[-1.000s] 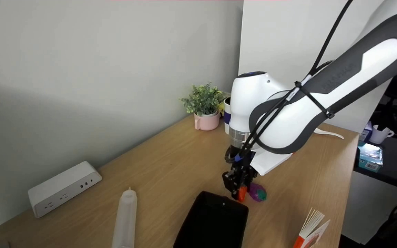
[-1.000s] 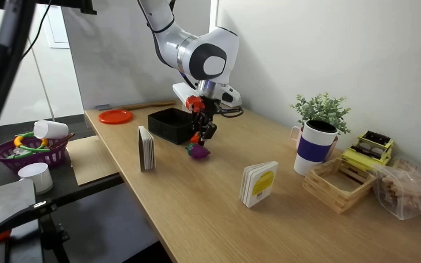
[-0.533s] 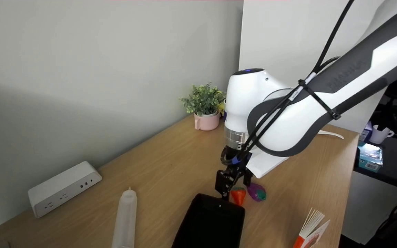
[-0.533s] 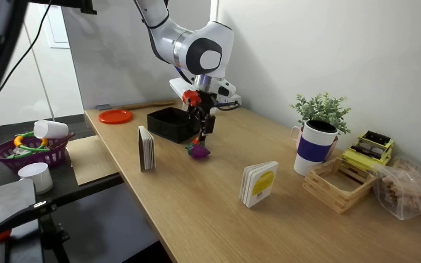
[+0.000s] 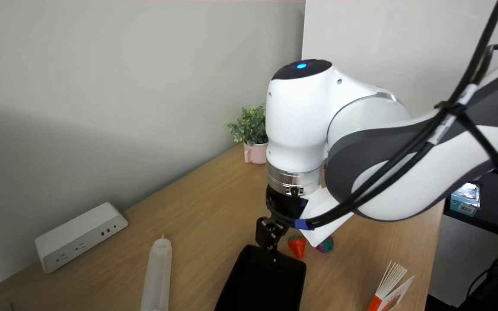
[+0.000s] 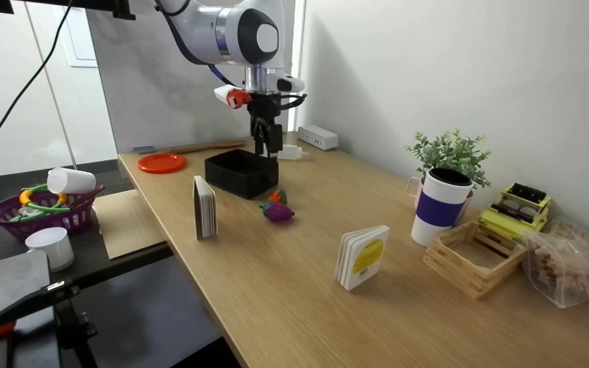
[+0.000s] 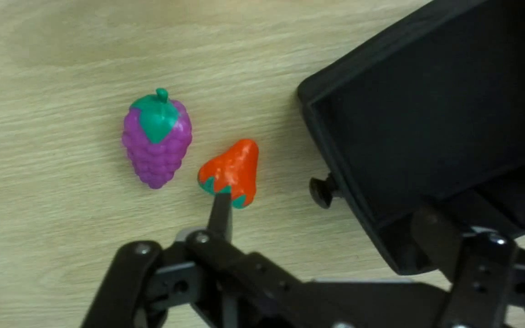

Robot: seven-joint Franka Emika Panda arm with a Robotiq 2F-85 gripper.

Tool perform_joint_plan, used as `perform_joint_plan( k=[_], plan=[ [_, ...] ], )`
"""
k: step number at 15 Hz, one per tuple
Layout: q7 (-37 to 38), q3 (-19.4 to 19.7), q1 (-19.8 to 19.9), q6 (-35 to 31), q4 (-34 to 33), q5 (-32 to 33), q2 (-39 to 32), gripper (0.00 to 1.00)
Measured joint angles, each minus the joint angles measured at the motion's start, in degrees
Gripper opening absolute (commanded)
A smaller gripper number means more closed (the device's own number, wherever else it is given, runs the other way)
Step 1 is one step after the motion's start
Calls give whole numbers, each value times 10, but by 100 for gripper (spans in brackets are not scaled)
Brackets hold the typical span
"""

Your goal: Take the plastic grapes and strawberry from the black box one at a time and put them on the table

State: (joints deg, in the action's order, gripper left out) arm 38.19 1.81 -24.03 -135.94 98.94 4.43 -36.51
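Purple plastic grapes [image 7: 157, 146], one cluster; red strawberry [image 7: 234, 169], one: both lie on the wooden table [image 7: 39, 218] beside the black box [image 7: 431, 109], just apart, and my gripper [image 7: 326, 212] hangs with fingers spread.

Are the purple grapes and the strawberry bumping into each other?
Apart. The wrist view looks down on them: a strip of the table shows between the grapes and the strawberry.

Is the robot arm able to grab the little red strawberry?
Probably yes, after shifting over: the gripper stands open and empty, and nothing lies on the strawberry, though the grapes sit close.
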Motion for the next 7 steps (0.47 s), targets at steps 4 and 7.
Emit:
perform_joint_plan(
  k=[4, 7],
  plan=[
    [1, -20, -9, 41, -7, 1, 8, 100],
    [1, -19, -6, 41, -7, 1, 6, 100]
  ],
)
